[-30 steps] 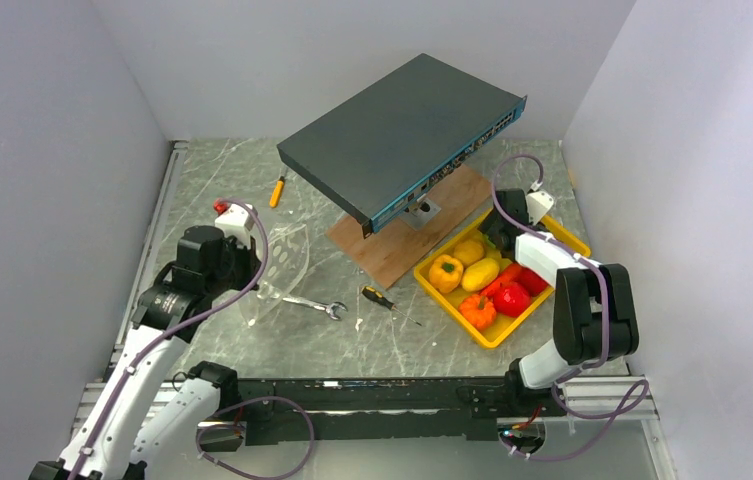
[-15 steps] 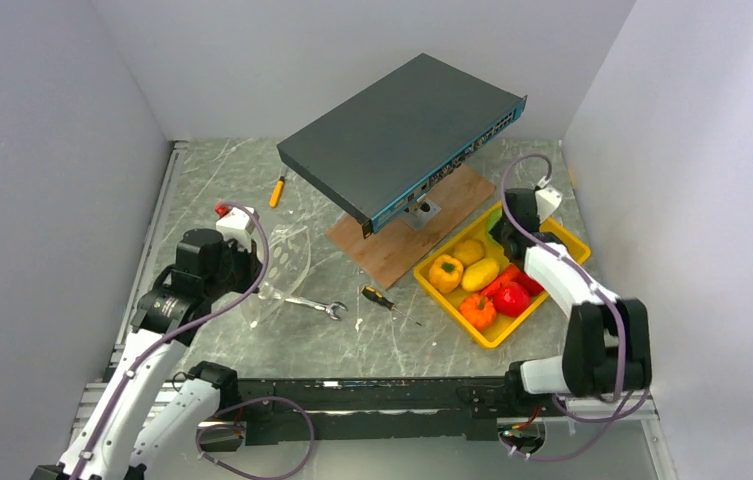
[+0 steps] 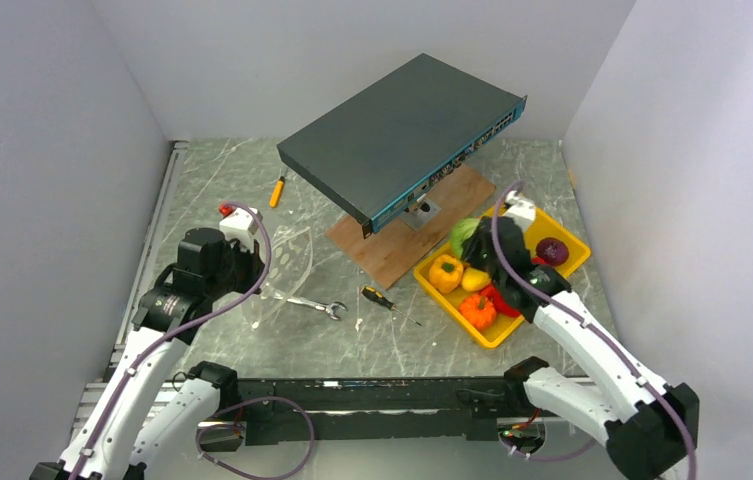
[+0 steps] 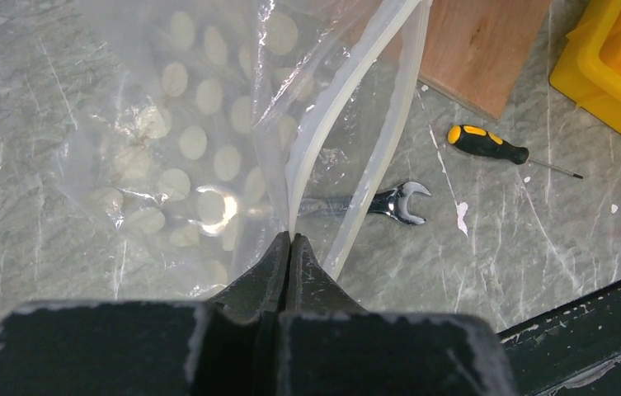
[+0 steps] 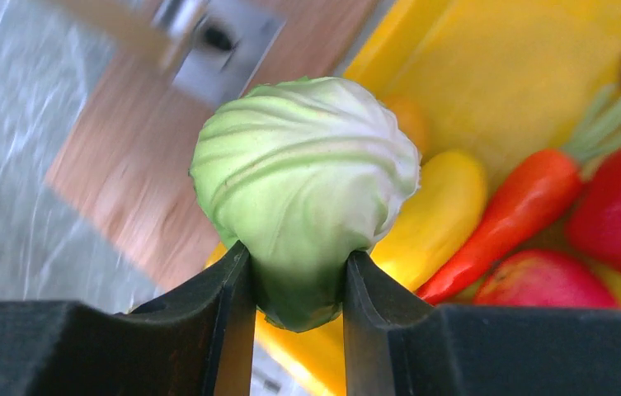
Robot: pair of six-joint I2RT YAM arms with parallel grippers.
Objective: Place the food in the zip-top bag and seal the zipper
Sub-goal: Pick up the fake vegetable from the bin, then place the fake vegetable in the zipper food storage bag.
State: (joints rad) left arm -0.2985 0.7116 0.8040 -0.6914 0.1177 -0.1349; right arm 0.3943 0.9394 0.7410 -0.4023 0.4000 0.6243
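Over the yellow tray's (image 5: pixel 488 58) edge, the right tool (image 5: pixel 296 268) clamps the green cabbage (image 5: pixel 307 165); across the tabletop (image 3: pixel 382 340), the left tool (image 4: pixel 290 243) pinches the zip-top bag (image 4: pixel 183 140) by its zipper (image 4: pixel 336 115). Gripped low, the glossy cabbage may slip, or snag the narrow mouth.

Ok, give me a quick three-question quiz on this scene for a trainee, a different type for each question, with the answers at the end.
1. True or false: the right fingers are closed on the green cabbage.
2. Multiple choice: what are the left fingers pinching? A) the silver wrench B) the mouth edge of the zip-top bag C) a screwdriver
3. Fill in the blank: the orange pumpkin sits in the yellow ____.

Key
1. True
2. B
3. tray
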